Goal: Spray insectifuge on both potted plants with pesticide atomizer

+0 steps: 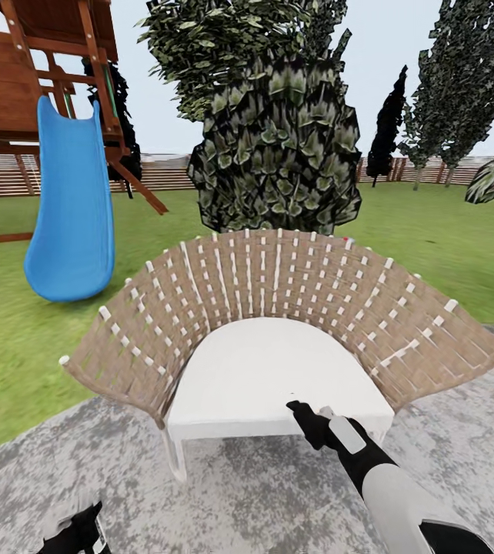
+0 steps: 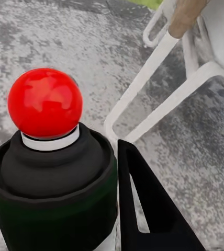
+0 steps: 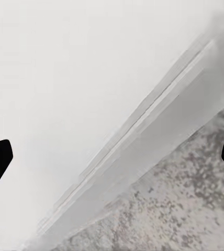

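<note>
The pesticide atomizer [image 2: 49,172] stands close in the left wrist view, with a dark green body, a black neck and a round red spray head [image 2: 45,102]. My left gripper [image 2: 65,212] is shut on its body, one black finger [image 2: 143,209] pressed against its side. That gripper [image 1: 78,532] sits low at the head view's bottom left, over the grey stone patio [image 1: 278,492] of the garden. My right gripper [image 1: 302,412] hovers open over the front edge of a white chair cushion [image 1: 262,369], its fingers wide apart [image 3: 113,157]. The potted plants are out of view.
A wide wicker chair [image 1: 293,292] with white legs [image 2: 143,89] stands right ahead on the patio. Behind it rises a big dark variegated plant [image 1: 278,146]. A blue slide [image 1: 74,208] on a wooden play frame stands on the lawn [image 1: 1,331] at left; a slatted fence [image 1: 162,173] runs behind.
</note>
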